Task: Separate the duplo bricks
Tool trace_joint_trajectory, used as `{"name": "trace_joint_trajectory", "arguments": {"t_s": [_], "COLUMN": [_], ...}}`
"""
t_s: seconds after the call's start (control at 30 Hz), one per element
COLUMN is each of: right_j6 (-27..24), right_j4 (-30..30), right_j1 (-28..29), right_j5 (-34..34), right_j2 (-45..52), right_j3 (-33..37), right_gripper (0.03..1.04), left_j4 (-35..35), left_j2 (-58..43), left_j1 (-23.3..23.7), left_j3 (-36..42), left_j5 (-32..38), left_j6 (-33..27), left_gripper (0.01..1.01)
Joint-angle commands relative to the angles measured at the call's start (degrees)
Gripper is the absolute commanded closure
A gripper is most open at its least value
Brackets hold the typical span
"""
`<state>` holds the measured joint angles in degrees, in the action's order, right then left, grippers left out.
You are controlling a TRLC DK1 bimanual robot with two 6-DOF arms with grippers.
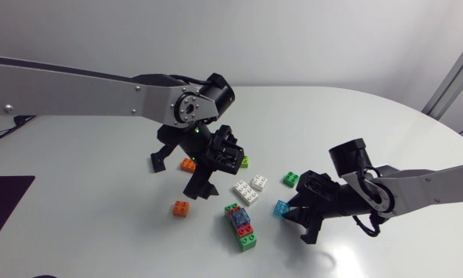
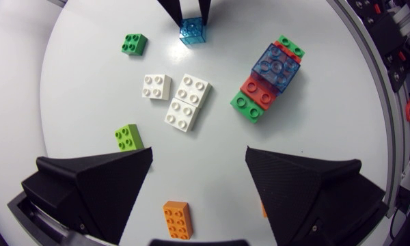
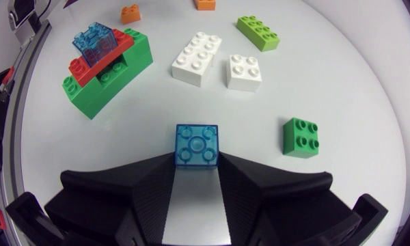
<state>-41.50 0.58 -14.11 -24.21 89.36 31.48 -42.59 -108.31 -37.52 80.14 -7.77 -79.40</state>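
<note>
Right gripper (image 3: pixel 196 171) has a loose translucent blue brick (image 3: pixel 196 145) between its fingertips (image 3: pixel 348 75). Green-red-blue stack (image 3: pixel 106 65) is standing assembled nearby. I'd be pinning its green base with one arm and peeling the top brick straight up with the other. Right: can't tell if it's clamping the brick or just touching. Left gripper (image 2: pixel 198 184) is hanging wide apart, holding nothing, above an orange brick (image 2: pixel 176 219).

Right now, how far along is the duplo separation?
Done: white bricks, a dark green brick, a lime brick and two orange bricks lie loose on the table. In hand: the right gripper is shut on a clear blue brick. Left: the stack of green, red and blue bricks is not yet split. The left gripper hangs open and empty.
</note>
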Motion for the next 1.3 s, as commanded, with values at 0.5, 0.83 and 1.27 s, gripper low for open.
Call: {"name": "trace_joint_trajectory", "arguments": {"t_s": [0.5,0.83,1.27], "right_j6": [-11.59,-13.26,-13.17], "right_j4": [-12.97,-14.11,-15.70], "right_j1": [9.80,12.09,12.53], "right_j5": [-2.25,-2.25,-2.42], "right_j2": [-12.37,-12.99,-16.06], "right_j3": [-7.75,-8.46,-8.63], "right_gripper": [0.71,0.18,0.12], "left_j4": [1.10,1.28,3.21], "left_j2": [2.14,3.72,2.40], "left_j1": [-4.23,-7.04,-8.80], "left_j3": [-5.70,-9.03,-10.27], "left_j5": [-3.30,-4.62,-5.15], "left_j6": [0.91,-0.32,-5.86], "left_gripper": [0.085,0.105,0.280]}}
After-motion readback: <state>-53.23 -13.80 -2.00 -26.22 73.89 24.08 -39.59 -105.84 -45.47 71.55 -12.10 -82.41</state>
